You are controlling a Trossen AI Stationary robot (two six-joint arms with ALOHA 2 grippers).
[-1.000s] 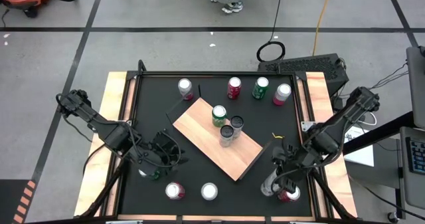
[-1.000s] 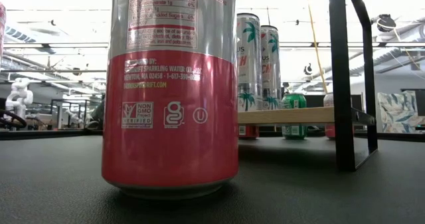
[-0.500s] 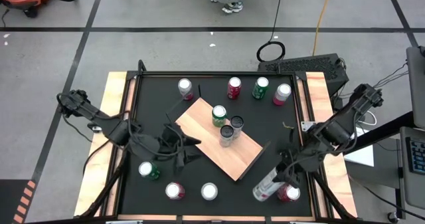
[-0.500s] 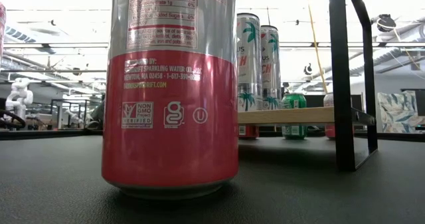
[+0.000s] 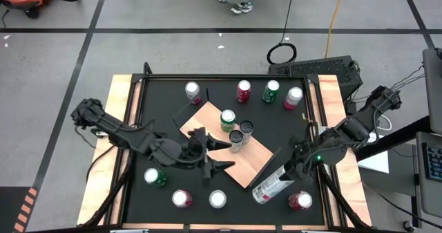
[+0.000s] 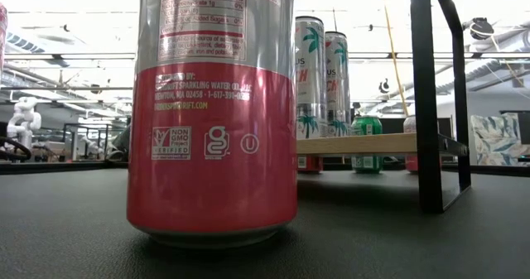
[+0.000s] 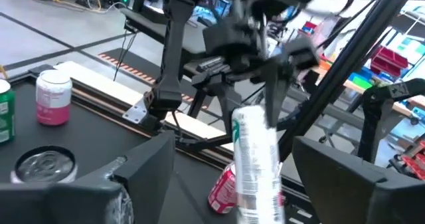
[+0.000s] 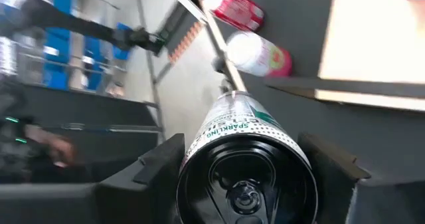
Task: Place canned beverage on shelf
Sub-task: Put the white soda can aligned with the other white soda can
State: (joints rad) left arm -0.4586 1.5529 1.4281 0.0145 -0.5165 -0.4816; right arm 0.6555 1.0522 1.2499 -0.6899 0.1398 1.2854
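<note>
Black counter, wooden shelf carrying three cans already; right gripper fingers clamping a tilted silver sparkling-water can just off its corner, unplaced; left gripper fingers spread, empty.

Overhead camera and tabletop-level camera share the shelf.

Three cans mid-shelf

Even, bright overhead light; ceiling glare washes out the low view, and both wrist views are motion-blurred.
</note>
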